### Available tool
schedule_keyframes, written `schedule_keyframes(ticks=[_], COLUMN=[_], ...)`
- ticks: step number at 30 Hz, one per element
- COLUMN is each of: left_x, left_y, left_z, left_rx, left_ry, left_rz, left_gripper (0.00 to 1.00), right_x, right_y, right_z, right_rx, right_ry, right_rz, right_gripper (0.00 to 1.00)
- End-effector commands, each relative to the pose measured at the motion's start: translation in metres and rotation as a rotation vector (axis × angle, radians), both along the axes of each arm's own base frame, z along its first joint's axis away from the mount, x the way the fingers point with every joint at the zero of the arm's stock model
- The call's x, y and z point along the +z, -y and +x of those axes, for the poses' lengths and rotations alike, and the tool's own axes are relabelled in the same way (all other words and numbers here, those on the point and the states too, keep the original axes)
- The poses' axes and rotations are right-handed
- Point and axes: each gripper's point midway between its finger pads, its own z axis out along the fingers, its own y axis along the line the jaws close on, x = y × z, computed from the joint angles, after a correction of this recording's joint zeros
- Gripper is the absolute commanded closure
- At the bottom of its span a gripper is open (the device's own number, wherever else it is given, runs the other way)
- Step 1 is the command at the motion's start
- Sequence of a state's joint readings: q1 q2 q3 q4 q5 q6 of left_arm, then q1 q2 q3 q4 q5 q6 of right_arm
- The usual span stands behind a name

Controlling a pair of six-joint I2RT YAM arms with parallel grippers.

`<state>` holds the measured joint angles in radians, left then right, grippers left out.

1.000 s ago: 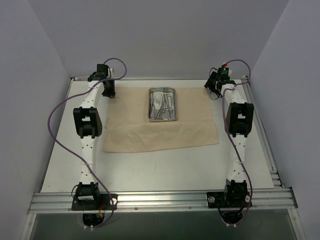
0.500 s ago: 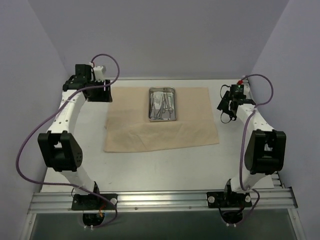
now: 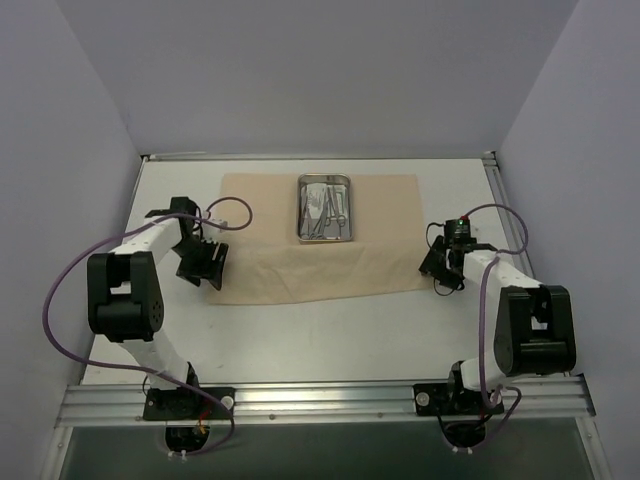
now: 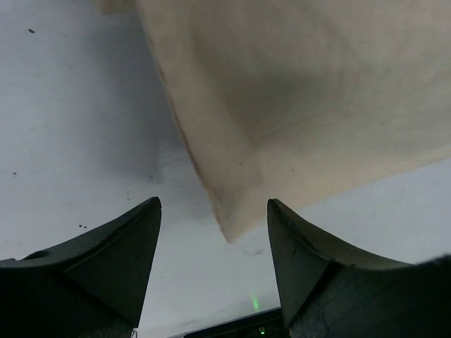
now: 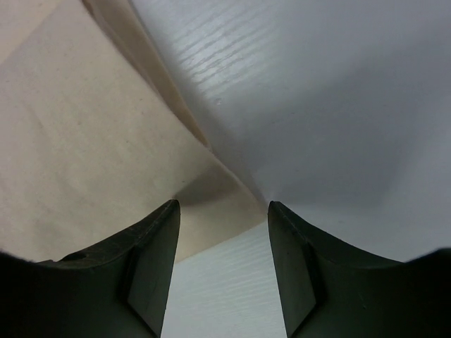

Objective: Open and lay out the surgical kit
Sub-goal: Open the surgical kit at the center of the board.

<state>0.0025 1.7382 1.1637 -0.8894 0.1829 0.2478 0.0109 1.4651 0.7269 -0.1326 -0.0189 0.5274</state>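
Seen from above, a beige cloth wrap (image 3: 320, 262) lies spread flat on a white table (image 3: 330, 335), with a small rectangular steel tray (image 3: 326, 177) of steel scissor-handled instruments (image 3: 335, 215) on its far middle. A second ago both arms reached to the cloth's far corners; now they have drawn back towards its near corners. The left gripper (image 3: 203, 262) hangs over the near left corner, and its wrist view shows the dark fingers (image 4: 113, 253) spread wide and holding nothing, the cloth's corner tip lying on the table between them. The right gripper (image 3: 440, 268) sits at the near right corner, its fingers (image 5: 151, 253) likewise apart and empty above that corner. The tray has not shifted. Bare table runs along the cloth's near edge and down both sides; pale walls (image 3: 60, 150) close in left, right and behind.
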Motion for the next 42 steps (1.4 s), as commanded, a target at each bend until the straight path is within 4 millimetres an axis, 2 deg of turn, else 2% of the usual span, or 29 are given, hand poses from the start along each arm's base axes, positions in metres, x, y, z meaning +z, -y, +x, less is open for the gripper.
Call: schedule_keyframes(ticks=[1, 6, 8, 10, 14, 18, 19, 20, 22, 28, 31, 32, 34, 35, 38, 40, 42], left_x=[0.001, -0.013, -0.023, -0.028, -0.028, -0.025, -0.024, -0.024, -0.024, -0.022, -0.018, -0.016, -0.012, -0.010, -0.003, 0.004, 0.012], left_y=[-0.013, -0.008, -0.006, -0.004, 0.001, 0.004, 0.005, 0.004, 0.007, 0.008, 0.007, 0.009, 0.009, 0.009, 0.011, 0.013, 0.015], left_z=[0.029, 0.033, 0.033, 0.031, 0.032, 0.033, 0.033, 0.032, 0.031, 0.024, 0.023, 0.023, 0.023, 0.022, 0.021, 0.019, 0.015], left_rx=[0.023, 0.015, 0.004, -0.005, -0.016, -0.032, -0.036, -0.035, -0.043, -0.061, -0.069, -0.074, -0.083, -0.083, -0.097, -0.110, -0.130], left_ry=[0.089, 0.066, 0.037, 0.018, 0.020, 0.032, 0.035, 0.034, 0.031, 0.023, 0.030, 0.032, 0.045, 0.049, 0.068, 0.076, 0.084], left_rz=[0.016, -0.012, -0.019, -0.031, -0.051, -0.058, -0.062, -0.063, -0.073, -0.080, -0.082, -0.088, -0.091, -0.092, -0.105, -0.117, -0.126], left_gripper=[0.30, 0.38, 0.45, 0.48, 0.52, 0.67, 0.82, 0.88, 0.97, 0.98, 0.98, 0.97, 0.98, 0.98, 0.98, 0.98, 0.98], right_x=[-0.007, -0.021, -0.023, -0.027, -0.022, 0.003, 0.007, 0.006, 0.000, -0.035, -0.046, -0.047, -0.045, -0.044, -0.033, -0.020, -0.008], right_y=[-0.013, -0.019, -0.011, -0.005, 0.005, 0.012, 0.014, 0.014, 0.017, -0.001, -0.010, -0.011, -0.013, -0.015, -0.015, -0.014, -0.014], right_z=[0.003, -0.004, -0.005, -0.007, -0.008, 0.001, 0.003, 0.002, 0.001, -0.010, -0.012, -0.013, -0.012, -0.011, -0.011, -0.009, -0.015], right_rx=[0.014, 0.036, 0.017, 0.008, -0.013, -0.027, -0.025, -0.020, -0.030, -0.008, 0.014, 0.016, 0.023, 0.028, 0.035, 0.039, 0.036], right_ry=[0.007, -0.025, -0.031, -0.048, -0.064, -0.005, 0.008, 0.007, -0.005, -0.041, -0.049, -0.050, -0.034, -0.027, -0.001, 0.028, 0.031], right_rz=[0.011, -0.002, -0.041, -0.069, -0.124, -0.158, -0.162, -0.159, -0.140, -0.028, 0.017, 0.022, 0.036, 0.039, 0.039, 0.030, 0.037], right_gripper=[0.52, 0.53, 0.54, 0.54, 0.49, 0.45, 0.44, 0.43, 0.41, 0.42, 0.55, 0.65, 0.75, 0.86, 1.00, 1.00, 1.00])
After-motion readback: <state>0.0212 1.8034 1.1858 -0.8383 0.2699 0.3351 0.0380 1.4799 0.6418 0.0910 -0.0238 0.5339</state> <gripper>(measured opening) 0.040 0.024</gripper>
